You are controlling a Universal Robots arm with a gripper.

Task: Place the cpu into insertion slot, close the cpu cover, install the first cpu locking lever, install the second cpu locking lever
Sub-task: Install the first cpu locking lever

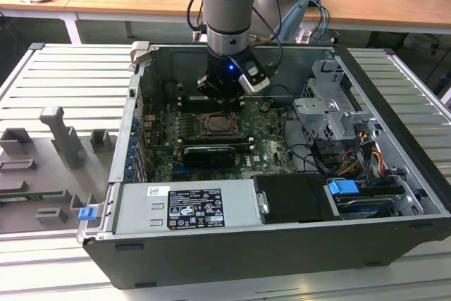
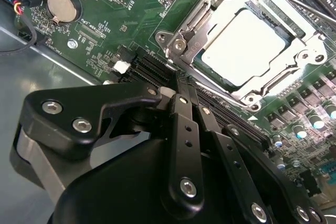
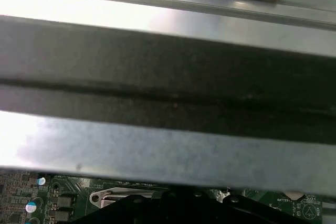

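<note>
- Tool (image 2: pixel 177 85) clenched, fingers together, empty, tips just beside the insertion slot (image 2: pixel 247 45).
- Cpu (image 2: pixel 247 43) seated; cpu cover (image 2: pixel 210 11) down around it.

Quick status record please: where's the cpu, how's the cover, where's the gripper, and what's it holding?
cpu: seated in the insertion slot, pale face showing
cpu cover: down over the cpu, framing it through its window
gripper: beside the slot's corner, low over the green board, in the second wrist view
gripper state: shut, nothing visible between the fingers
arm: reaching down into the open computer case
</note>
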